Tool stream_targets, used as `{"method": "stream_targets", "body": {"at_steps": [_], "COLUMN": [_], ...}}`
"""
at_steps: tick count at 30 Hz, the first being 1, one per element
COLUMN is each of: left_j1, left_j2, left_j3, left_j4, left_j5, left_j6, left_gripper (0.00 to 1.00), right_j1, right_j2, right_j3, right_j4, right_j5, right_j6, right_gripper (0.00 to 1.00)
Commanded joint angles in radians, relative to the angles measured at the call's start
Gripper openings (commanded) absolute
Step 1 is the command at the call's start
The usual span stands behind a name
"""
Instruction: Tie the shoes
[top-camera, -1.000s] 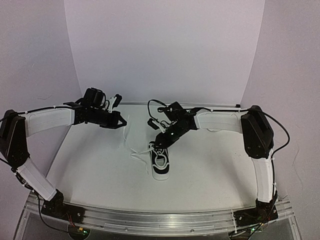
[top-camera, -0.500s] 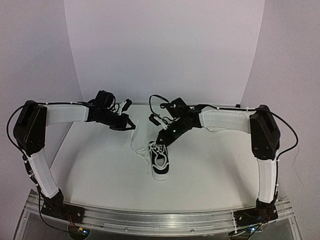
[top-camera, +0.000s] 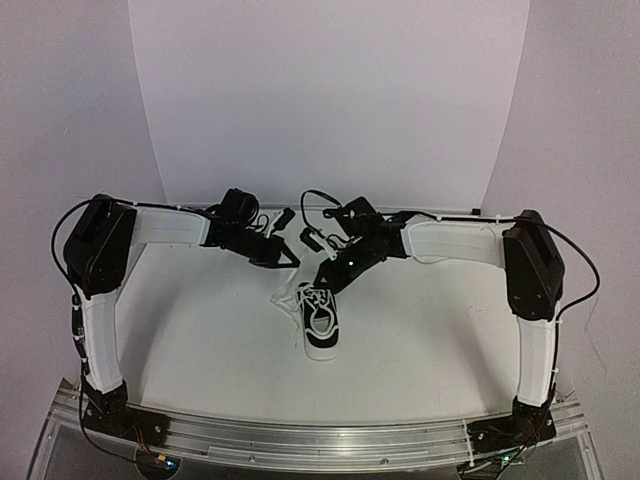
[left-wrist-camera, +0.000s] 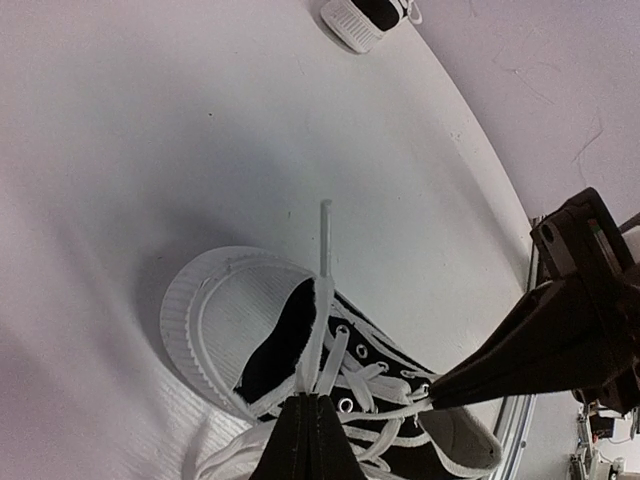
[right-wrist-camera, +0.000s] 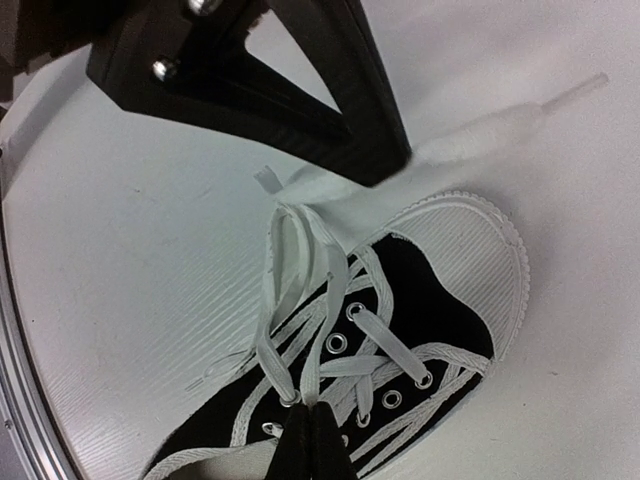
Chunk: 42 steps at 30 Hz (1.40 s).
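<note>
One black shoe (top-camera: 322, 335) with a white sole lies mid-table, toe toward the far edge. My left gripper (top-camera: 292, 262) hangs just above and left of its laces, shut on a white lace (left-wrist-camera: 322, 330) whose stiff tip sticks out past the toe cap (left-wrist-camera: 225, 320). My right gripper (top-camera: 327, 284) is at the shoe's upper eyelets, shut on a looped lace (right-wrist-camera: 290, 270) beside a metal eyelet. The left gripper (right-wrist-camera: 385, 160) shows in the right wrist view with the lace end (right-wrist-camera: 510, 120) trailing from it. A second shoe (left-wrist-camera: 362, 14) lies farther off, only part of it showing.
Loose lace (top-camera: 284, 297) lies on the white table (top-camera: 200, 340) left of the shoe. The two arms meet over the back middle of the table, their tips close together. An aluminium rail (top-camera: 320, 435) runs along the near edge.
The left arm swung right toward the shoe, bringing its lace along. The right gripper closed on the lace at the shoe's eyelets and stayed in place.
</note>
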Motion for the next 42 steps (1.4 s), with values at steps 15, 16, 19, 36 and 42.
{"method": "stream_targets", "body": {"at_steps": [15,16,19,36,42], "left_j1": [-0.096,-0.098,-0.100,-0.116,-0.164], "left_j2": [0.120,0.107,0.049,0.007,0.056], "left_j3": [0.075,0.060,0.000,-0.064,-0.004], "left_j4": [-0.107,-0.116,-0.122,-0.115,-0.164], "left_j5": [0.203,0.219,0.239,0.341,0.356], "left_j6": [0.156,0.176,0.221,0.254,0.300], "left_gripper": [0.00,0.00,0.00,0.00,0.00], "right_j1": [-0.002,-0.006,-0.015,-0.018,-0.021], "right_j2": [-0.067,-0.064,-0.062,-0.062,-0.069], "right_j3": [-0.050,-0.051,-0.055,-0.055,-0.058], "right_j4": [0.086,0.089,0.096,0.119,0.122], "right_j5": [0.080,0.082,0.081,0.049,0.033], "right_j6": [0.008,0.012,0.020,0.042,0.050], "right_gripper": [0.00,0.00,0.00,0.00,0.00]}}
